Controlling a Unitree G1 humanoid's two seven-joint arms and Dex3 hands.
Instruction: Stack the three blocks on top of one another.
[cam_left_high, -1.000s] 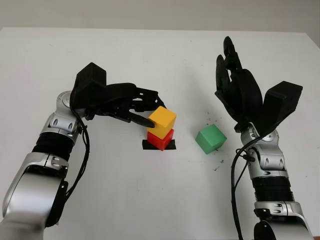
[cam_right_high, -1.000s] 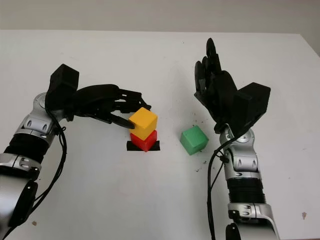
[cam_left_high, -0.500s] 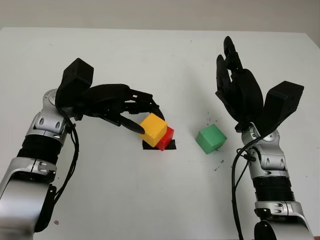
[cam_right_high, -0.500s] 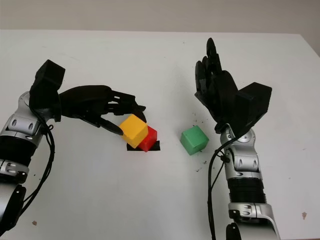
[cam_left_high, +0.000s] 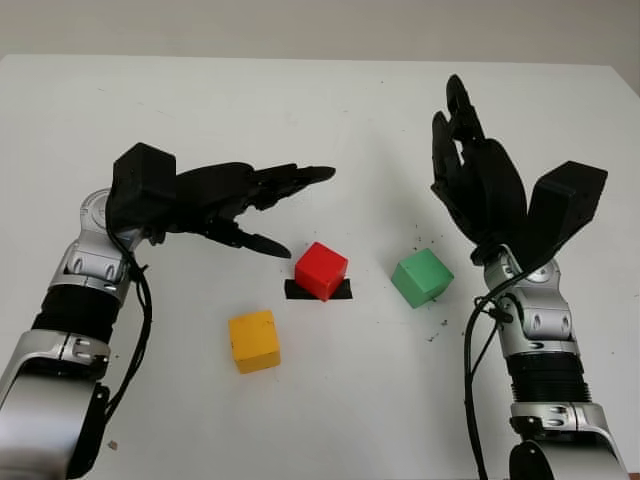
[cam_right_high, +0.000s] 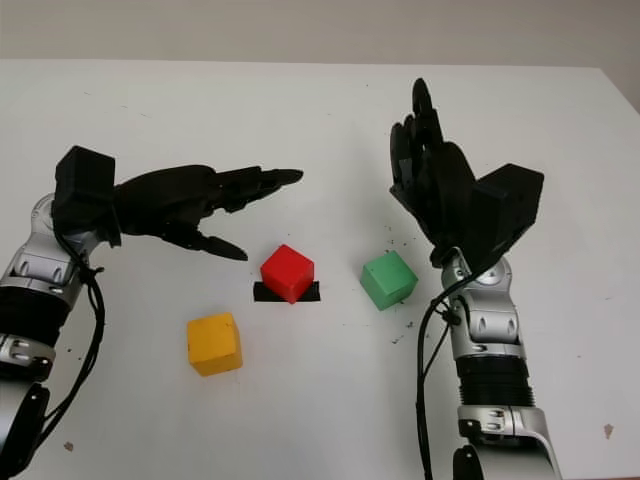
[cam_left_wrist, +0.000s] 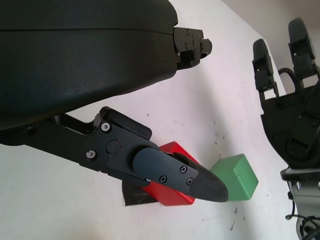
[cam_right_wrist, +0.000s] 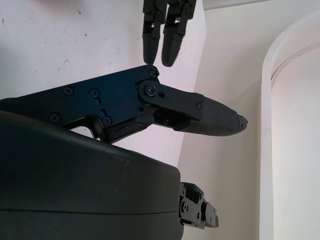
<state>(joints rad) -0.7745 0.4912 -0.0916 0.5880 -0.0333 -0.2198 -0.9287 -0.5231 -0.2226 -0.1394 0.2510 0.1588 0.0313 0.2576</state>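
White table (cam_left_high: 330, 400), three blocks lying apart, none stacked: red block (cam_left_high: 321, 270) on a strip of black tape (cam_left_high: 343, 291) at centre; green block (cam_left_high: 421, 277) near it to the right; yellow block (cam_left_high: 253, 341) nearer the front edge, left of the red one. Left hand (cam_left_high: 235, 200): released, holding nothing, above the table left of the red block. Right hand (cam_left_high: 476, 185): released, holding nothing, raised behind the green block.

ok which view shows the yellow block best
Either eye view: the yellow block lies whole on the table, near-left of the red block. The left wrist view catches the red and green blocks instead.
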